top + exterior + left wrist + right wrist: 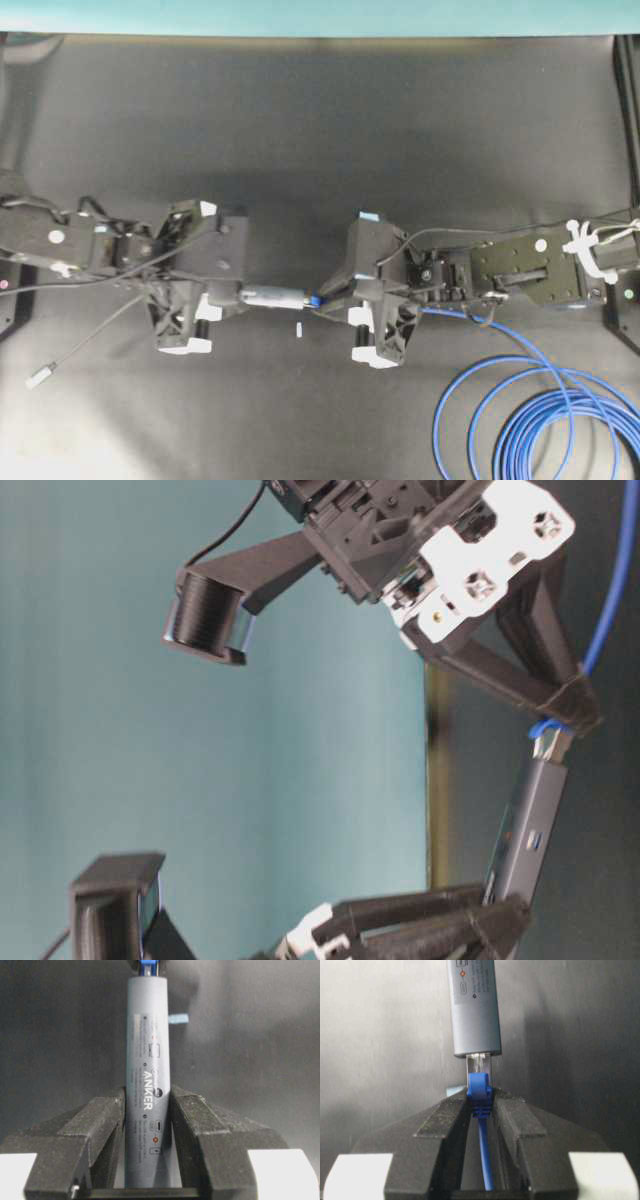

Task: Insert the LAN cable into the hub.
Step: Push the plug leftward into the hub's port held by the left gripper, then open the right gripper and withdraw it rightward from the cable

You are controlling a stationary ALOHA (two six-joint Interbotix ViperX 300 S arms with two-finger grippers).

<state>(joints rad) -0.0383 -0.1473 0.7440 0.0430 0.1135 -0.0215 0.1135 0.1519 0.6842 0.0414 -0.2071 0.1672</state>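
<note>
Black fingers of right gripper clamp the blue boot of the LAN cable, clear plug partly inside the hub end; left gripper clamped on hub, held above table; cable loops lie lower right; white piece below.

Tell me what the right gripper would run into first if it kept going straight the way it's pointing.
The hub. The right gripper, shut on the LAN cable just behind its plug, points along the hub's length; the clear plug tip looks already at or in the hub's end port. Behind the hub sits the left gripper, holding it.
</note>
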